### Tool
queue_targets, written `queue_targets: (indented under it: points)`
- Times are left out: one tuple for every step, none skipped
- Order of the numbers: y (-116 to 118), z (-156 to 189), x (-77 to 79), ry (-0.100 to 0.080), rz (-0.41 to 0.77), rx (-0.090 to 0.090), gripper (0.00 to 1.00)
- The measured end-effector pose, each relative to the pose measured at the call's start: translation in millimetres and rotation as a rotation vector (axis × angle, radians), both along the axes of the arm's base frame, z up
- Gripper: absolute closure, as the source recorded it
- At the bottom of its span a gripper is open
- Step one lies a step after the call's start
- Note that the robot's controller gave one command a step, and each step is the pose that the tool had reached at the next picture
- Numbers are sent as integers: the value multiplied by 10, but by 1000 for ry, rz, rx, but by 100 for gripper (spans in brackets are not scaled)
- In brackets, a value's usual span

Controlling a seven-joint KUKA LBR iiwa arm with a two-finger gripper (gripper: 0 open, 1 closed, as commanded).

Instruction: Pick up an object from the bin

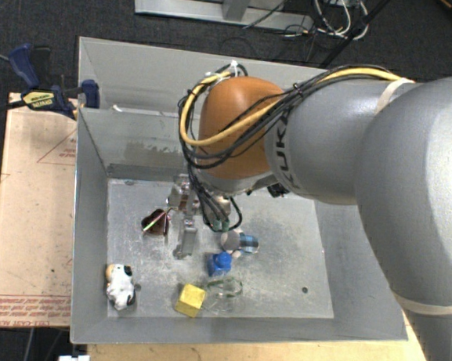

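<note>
- The grey arm (355, 148) comes in from the right and bends down over the grey metal bin (90, 203). An orange cover (235, 125) sits at its wrist, with yellow and black cables (189, 129) looped round it.
- Below the cover the gripper (182, 249) hangs straight down over the left-middle of the bin floor, with its tip low, close to the metal.
- Whether the gripper is spread or pressed together cannot be told, as its metal parts overlap from this angle.
- The thing closest to it is a dark red and black piece (155, 222), small and tilted, lying on the floor just to the gripper's left. Whether the two touch cannot be told.
- To the right of the gripper tip and a little nearer lies a small blue piece (219, 263). Just to the right of that and a little farther is a silvery piece with blue on it (244, 244).
- A clear plastic thing (228, 288) lies on the near side of the blue piece, close against it.
- A yellow cube (191, 299) sits just left of the clear thing, near the bin's near wall.
- A white toy animal with black patches (121, 286) lies in the near left corner, well apart from the gripper.
</note>
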State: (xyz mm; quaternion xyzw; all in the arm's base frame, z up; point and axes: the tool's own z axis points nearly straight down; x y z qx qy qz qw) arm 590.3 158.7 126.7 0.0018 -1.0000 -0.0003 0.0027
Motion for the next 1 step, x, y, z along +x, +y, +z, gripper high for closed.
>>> queue_targets:
  points:
    - [-9, 49, 15, -6, -3, 1, 0]
